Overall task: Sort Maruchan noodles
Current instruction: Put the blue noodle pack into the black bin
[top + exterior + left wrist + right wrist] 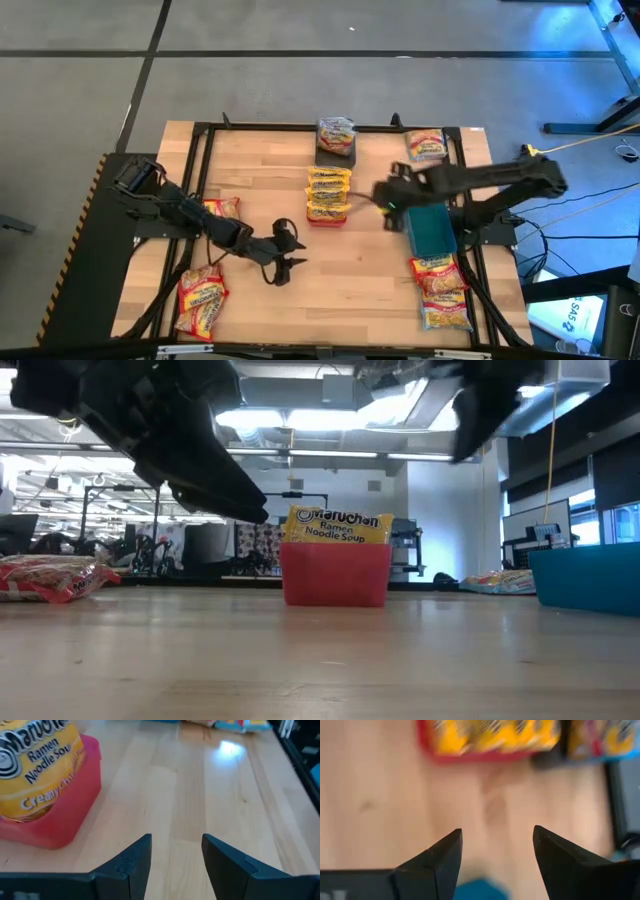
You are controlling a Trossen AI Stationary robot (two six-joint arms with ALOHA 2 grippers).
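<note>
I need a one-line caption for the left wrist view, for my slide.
Open left gripper hovers over bare wood beside the red bin holding a Maruchan noodles packet.

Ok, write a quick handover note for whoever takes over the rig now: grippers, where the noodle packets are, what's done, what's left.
Left gripper: open, empty, over bare wood near the red bin.
Right gripper: open, empty, between the red bin and the teal bin.
Noodle packets: a row stands in the red bin; one sits on the grey bin.
Loose: one at the far right corner, a pile near right, some on the left side.
Done: red bin is filled.
Left: the loose packets; nothing shows in the teal bin.
</note>
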